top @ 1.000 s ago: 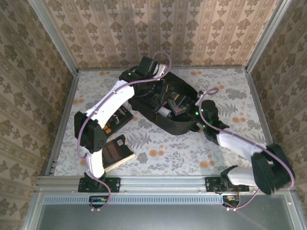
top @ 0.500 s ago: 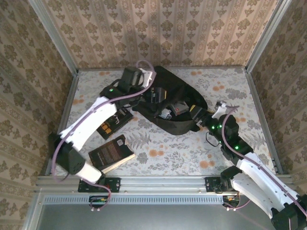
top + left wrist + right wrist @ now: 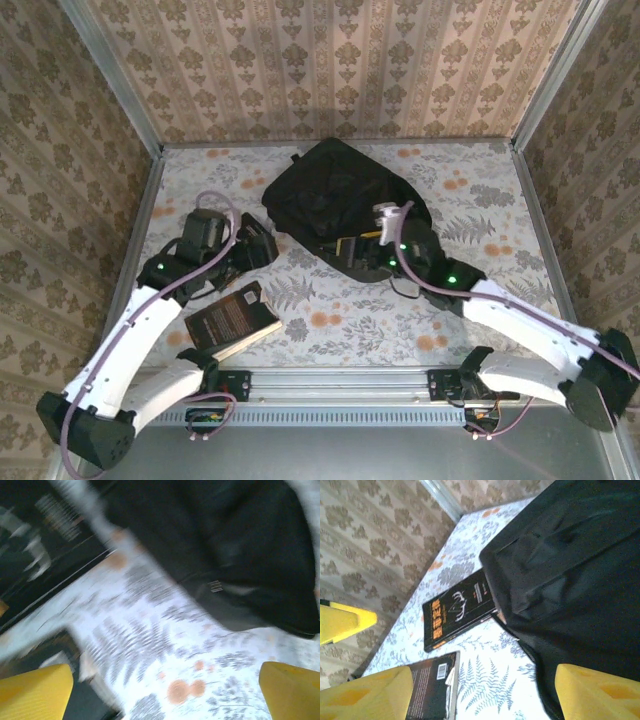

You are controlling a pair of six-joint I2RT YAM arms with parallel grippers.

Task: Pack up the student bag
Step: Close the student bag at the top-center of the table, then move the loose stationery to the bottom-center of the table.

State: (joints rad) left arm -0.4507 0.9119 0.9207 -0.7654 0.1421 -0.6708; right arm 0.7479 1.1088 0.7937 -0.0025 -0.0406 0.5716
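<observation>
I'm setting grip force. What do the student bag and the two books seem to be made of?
Student bag: soft matte black fabric, probably woven synthetic; it slumps and creases. Antler-cover book: black printed card cover, seemingly a paperback. Near book: same look, pale paper page edges showing.

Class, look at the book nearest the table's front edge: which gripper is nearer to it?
Left. The left gripper is just beyond the book, slightly to its right. The right gripper is farther off to the book's right, over the backpack's near edge.
</observation>
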